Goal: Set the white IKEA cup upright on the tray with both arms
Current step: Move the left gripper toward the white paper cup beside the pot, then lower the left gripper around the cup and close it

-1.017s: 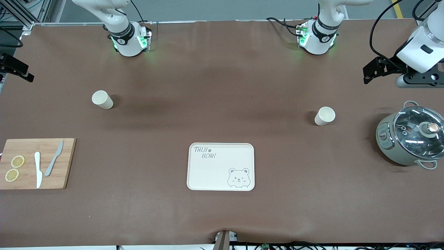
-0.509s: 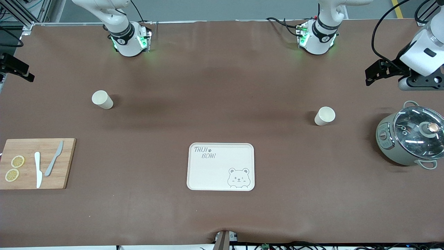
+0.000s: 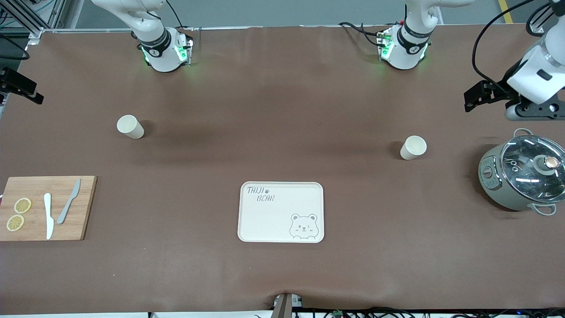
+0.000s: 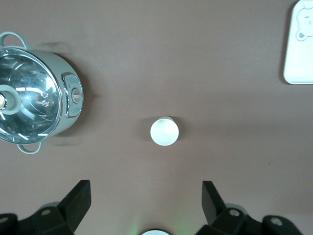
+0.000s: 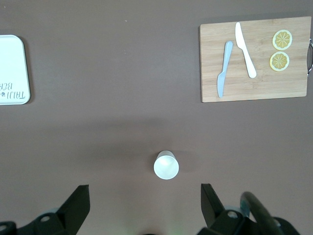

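Note:
Two white cups stand upright on the brown table. One cup (image 3: 413, 147) is toward the left arm's end, and shows from above in the left wrist view (image 4: 164, 131). The other cup (image 3: 130, 126) is toward the right arm's end, and shows in the right wrist view (image 5: 166, 165). The cream tray (image 3: 281, 212) with bear drawing lies bare, nearer the front camera, and shows in both wrist views (image 4: 299, 44) (image 5: 12, 68). My left gripper (image 3: 471, 97) (image 4: 145, 200) is open and empty, high up beside the pot. My right gripper (image 3: 31, 92) (image 5: 144, 200) is open and empty, high at the table's end.
A grey-green pot (image 3: 523, 176) with a glass lid stands at the left arm's end. A wooden cutting board (image 3: 46, 207) with two knives and lemon slices lies at the right arm's end. Both arm bases stand along the table's top edge.
The left arm's wrist has shifted a little over the table's end near the pot. The right arm, the cups and the tray have not moved.

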`<state>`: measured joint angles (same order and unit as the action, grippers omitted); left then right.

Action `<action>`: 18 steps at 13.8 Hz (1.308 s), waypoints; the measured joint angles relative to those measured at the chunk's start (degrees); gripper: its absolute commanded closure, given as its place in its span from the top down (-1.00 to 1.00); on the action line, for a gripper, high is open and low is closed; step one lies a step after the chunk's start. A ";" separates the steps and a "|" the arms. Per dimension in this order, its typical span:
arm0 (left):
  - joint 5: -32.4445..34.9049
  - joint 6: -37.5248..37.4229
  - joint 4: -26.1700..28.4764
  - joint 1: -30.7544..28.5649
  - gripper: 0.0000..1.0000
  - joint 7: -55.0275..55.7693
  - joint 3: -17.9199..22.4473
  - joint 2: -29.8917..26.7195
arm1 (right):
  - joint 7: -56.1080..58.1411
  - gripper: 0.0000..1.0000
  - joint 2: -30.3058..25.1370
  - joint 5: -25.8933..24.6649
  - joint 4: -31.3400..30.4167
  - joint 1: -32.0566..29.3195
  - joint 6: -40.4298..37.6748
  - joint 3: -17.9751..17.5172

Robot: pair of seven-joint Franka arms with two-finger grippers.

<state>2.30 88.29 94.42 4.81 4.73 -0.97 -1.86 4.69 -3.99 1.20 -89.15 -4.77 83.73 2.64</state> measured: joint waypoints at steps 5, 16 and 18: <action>0.00 12.11 12.03 -2.01 1.00 0.11 0.05 1.68 | 0.00 1.00 0.00 0.00 0.02 -0.12 0.00 0.23; 0.00 34.48 34.04 -3.90 1.00 0.73 0.03 1.75 | 0.00 1.00 0.06 -0.04 0.04 -0.26 0.14 0.48; 0.00 37.52 37.15 -5.07 0.92 0.73 0.03 1.76 | 0.00 1.00 0.28 -0.08 0.04 -0.49 0.62 0.66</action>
<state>2.30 125.81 131.57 -0.26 5.46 -0.94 -0.11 4.69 -3.71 1.12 -89.11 -5.26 84.35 3.30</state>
